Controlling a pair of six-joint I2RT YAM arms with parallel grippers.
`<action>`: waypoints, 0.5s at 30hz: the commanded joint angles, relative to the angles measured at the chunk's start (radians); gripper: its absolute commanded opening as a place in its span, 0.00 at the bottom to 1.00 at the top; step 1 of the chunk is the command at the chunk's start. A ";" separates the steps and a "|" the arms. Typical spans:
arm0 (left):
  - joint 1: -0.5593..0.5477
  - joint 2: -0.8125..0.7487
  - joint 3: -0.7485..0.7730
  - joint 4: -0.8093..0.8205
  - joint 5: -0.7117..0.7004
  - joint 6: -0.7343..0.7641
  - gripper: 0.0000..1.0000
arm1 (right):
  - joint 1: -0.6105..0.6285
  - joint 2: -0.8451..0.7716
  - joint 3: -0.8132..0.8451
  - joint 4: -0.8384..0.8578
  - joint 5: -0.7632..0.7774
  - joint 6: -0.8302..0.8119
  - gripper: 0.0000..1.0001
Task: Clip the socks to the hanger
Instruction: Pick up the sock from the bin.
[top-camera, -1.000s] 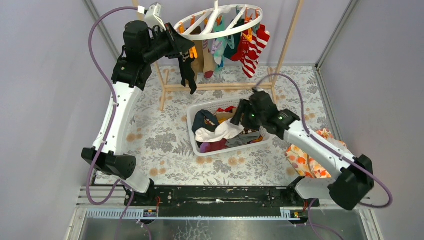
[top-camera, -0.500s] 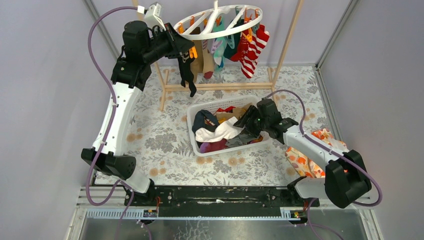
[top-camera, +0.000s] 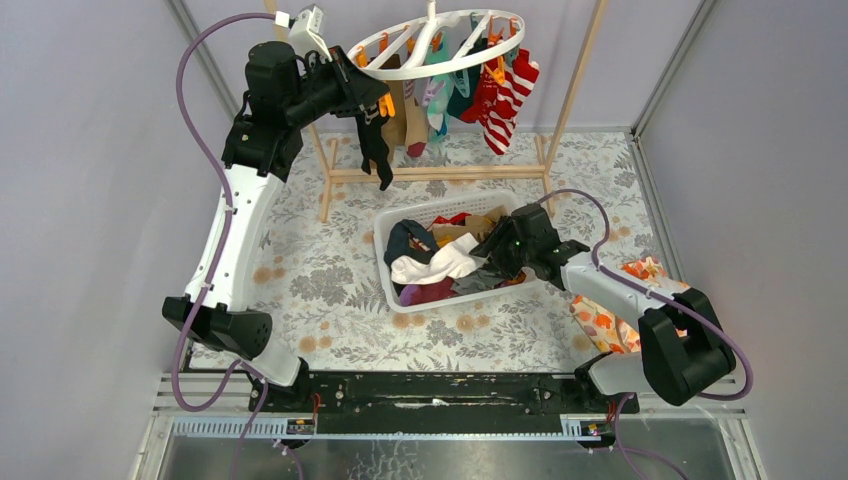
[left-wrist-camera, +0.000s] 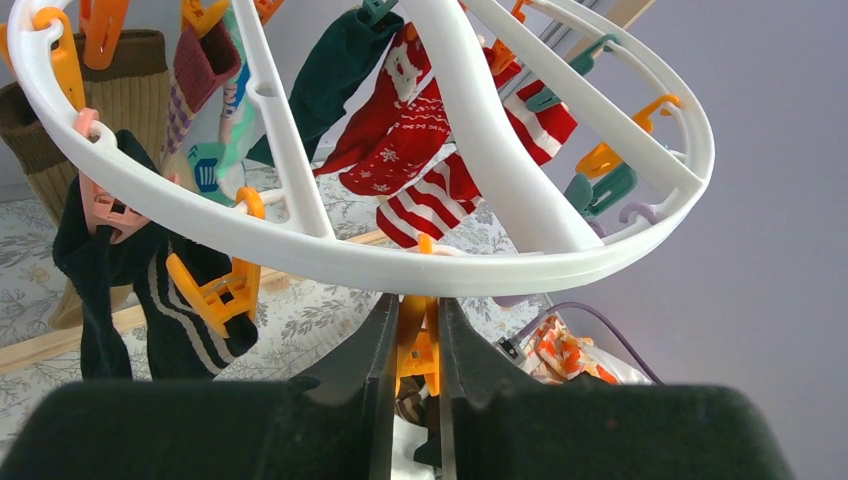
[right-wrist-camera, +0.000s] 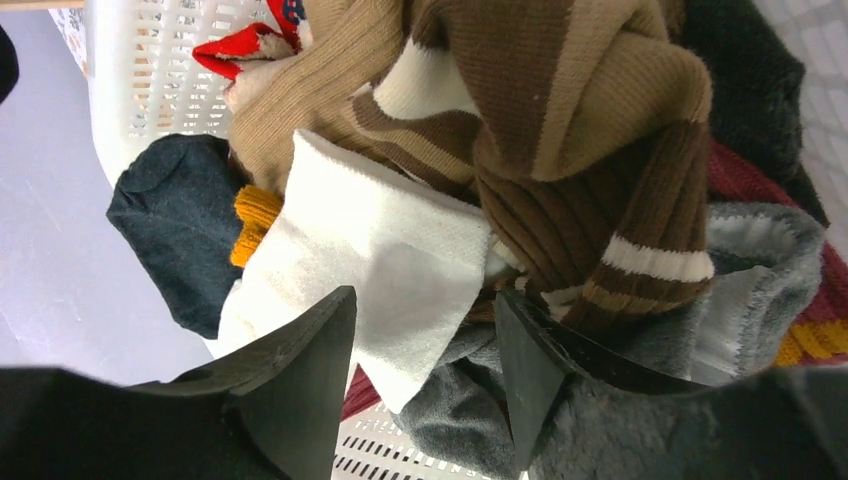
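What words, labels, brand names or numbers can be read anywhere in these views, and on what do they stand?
No readable text in any view.
The red sock on the hanger: white snowflake-like patterns, not letters.
The small fittings on the base rail: any marking is too small to read.

The two arms match, the left arm (top-camera: 232, 225) and the right arm (top-camera: 612, 287) each built of smooth white links joined by chunky black housings. A thin mauve cable (top-camera: 184, 70) curves along the left one, and a second mauve cable (top-camera: 573, 191) runs along the right. A small green light (top-camera: 517, 241) glows on the right arm's black wrist. The left gripper (left-wrist-camera: 412, 335) and the right gripper (right-wrist-camera: 420, 350) have matte black, wedge-shaped fingers.
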 joint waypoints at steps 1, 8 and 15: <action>-0.005 -0.032 0.027 0.032 0.019 0.010 0.00 | -0.011 -0.020 -0.001 0.013 0.047 0.009 0.61; -0.005 -0.026 0.036 0.031 0.022 0.006 0.00 | -0.032 -0.002 -0.093 0.262 -0.044 0.077 0.58; -0.005 -0.031 0.035 0.031 0.020 0.011 0.00 | -0.053 -0.020 -0.151 0.489 -0.111 0.140 0.49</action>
